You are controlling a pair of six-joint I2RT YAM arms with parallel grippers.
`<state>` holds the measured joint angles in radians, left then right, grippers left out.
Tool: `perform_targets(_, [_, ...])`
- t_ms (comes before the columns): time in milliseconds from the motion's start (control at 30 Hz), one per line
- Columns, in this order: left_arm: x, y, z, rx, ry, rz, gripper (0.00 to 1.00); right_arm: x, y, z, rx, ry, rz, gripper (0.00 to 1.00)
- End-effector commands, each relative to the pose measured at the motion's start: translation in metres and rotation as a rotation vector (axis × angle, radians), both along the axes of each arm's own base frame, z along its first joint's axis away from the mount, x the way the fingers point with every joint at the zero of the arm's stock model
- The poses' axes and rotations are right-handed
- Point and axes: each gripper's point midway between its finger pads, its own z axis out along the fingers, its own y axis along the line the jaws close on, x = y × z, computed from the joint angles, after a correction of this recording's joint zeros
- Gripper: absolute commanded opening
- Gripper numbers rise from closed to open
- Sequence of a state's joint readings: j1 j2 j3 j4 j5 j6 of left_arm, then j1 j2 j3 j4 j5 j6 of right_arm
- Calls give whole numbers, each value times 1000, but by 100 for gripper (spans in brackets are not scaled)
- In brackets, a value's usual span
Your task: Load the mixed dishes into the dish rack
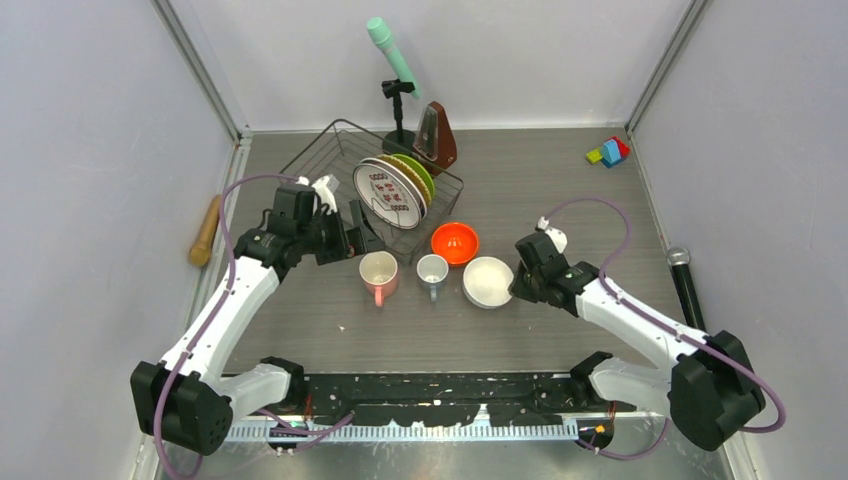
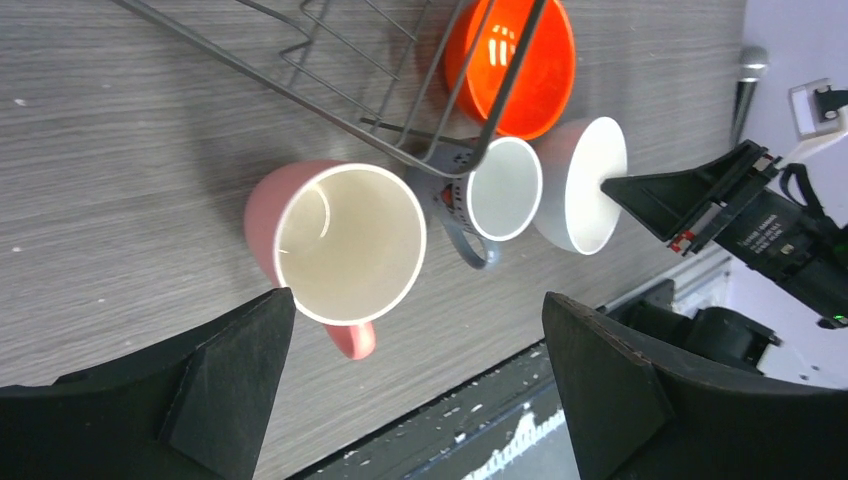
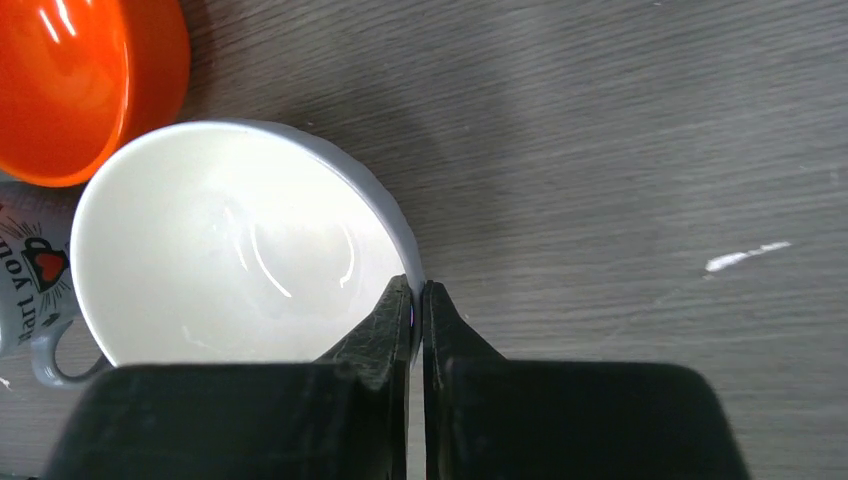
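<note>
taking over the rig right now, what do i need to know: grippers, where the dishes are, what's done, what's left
Left gripper: open, holding nothing, near the pink mug by the dish rack.
Right gripper: shut on the white bowl at its rim.
Done: plates stand in the rack.
Left: white bowl, orange-red bowl, pink mug, grey-blue mug, all on the table.

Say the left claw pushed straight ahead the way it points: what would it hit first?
Probably the pink mug, sitting just ahead of the open left gripper, though the depth is hard to judge.
</note>
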<state>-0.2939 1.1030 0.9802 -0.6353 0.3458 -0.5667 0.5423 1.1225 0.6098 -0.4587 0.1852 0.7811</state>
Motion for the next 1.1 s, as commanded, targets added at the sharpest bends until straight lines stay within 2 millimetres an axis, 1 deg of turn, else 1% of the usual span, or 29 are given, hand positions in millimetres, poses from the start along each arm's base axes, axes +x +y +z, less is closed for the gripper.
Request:
perform_targets(0, [-1,-21,38,-114,-71,-104,100,10,-6,45,39,-118,-30,0])
perform_targets(33, [-1,-24,41,-131,-68,-119,100,11,-7,56,51,-150,-29,0])
perform_targets(100, [-2,-32,49,-181,-71,-149,100,8,-10,70,51,-178,-12,0])
perform_targets(233, [-4,-49,69,-313,-77,-174,100,9,-2,106,117,-272,40,0])
perform_targets(333, [-5,-63,86,-394,-91,-186,100,10,12,137,196,-349,101,0])
perform_targets(367, [-6,-68,90,-414,-90,-192,100,13,17,147,220,-385,120,0])
perform_targets(400, [-6,-74,95,-436,-91,-198,100,12,24,157,258,-404,154,0])
perform_targets(433, [-6,-79,102,-461,-99,-205,100,16,29,168,287,-446,164,0])
perform_targets(467, [-7,-85,106,-483,-94,-210,100,14,40,176,331,-452,208,0])
perform_targets(533, [-9,-96,114,-533,-75,-214,100,20,56,199,408,-515,257,0])
perform_targets(567, [-10,-101,118,-555,-65,-221,100,21,60,206,427,-530,268,0])
perform_targets(633, [-11,-108,125,-590,-55,-228,100,24,72,217,472,-536,304,0])
perform_targets(667, [-11,-111,128,-593,-61,-234,100,28,76,216,480,-522,307,0])
perform_targets(700, [-12,-112,131,-591,-72,-241,100,30,81,219,493,-515,323,0])
perform_targets(800, [-10,-113,133,-577,-79,-237,100,34,90,227,526,-512,343,0])
perform_targets(867, [-10,-114,131,-564,-77,-236,100,36,94,232,541,-515,353,0])
perform_targets(1067, [-9,-119,121,-540,-64,-246,98,36,101,235,568,-515,375,0])
